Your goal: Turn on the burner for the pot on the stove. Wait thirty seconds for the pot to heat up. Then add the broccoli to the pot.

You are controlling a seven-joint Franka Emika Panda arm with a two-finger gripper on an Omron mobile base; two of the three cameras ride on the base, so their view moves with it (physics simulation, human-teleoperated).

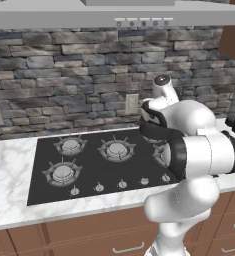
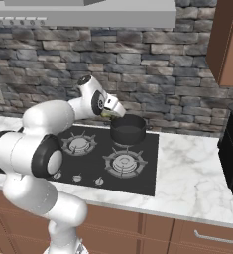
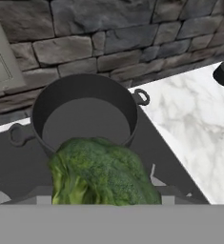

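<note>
On left base view: stove (image 1: 96, 167) black on marble counter (image 1: 9, 185), five knobs along front edge; arm's bulk hides back right burner.
Right base view: pot (image 2: 128, 129) on back right burner, gripper (image 2: 111, 114) just left of its rim, green speck at tips.
Hand view: broccoli (image 3: 101, 174) held between part-spread fingers, low in frame, overlapping pot's near rim; pot interior bare.

Bright-green broccoli (image 3: 101, 174), dark grey pot (image 3: 85, 114), black stove (image 2: 138, 173), white grey-veined marble counter (image 3: 189, 128).
</note>
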